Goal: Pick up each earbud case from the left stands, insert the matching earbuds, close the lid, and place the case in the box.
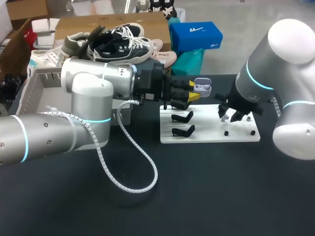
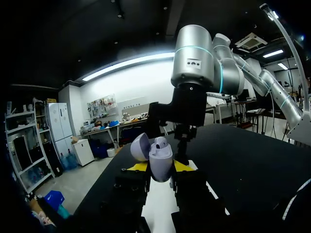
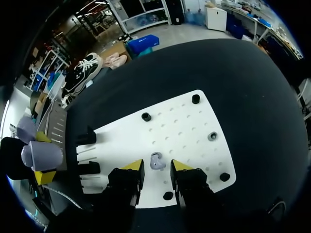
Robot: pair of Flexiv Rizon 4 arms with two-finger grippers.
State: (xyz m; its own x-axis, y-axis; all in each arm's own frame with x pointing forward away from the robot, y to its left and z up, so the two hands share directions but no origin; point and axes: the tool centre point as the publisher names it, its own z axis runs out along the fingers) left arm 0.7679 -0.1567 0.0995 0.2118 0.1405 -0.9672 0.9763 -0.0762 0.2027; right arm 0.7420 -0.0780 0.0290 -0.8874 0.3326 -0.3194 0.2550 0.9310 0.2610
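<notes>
My left gripper is shut on a lavender earbud case, held above the back edge of the white board. In the left wrist view the case sits between the yellow tips with its lid open and one earbud seated inside. My right gripper hangs low over the right part of the board. Its fingers stand open on either side of a lavender earbud that rests on the board, with small gaps showing. The held case is off to the side of this gripper.
Three black stands occupy the board's left half, and small black pegs dot the right half. A grey box stands at the table's back left. A coiled cable loops onto the black table.
</notes>
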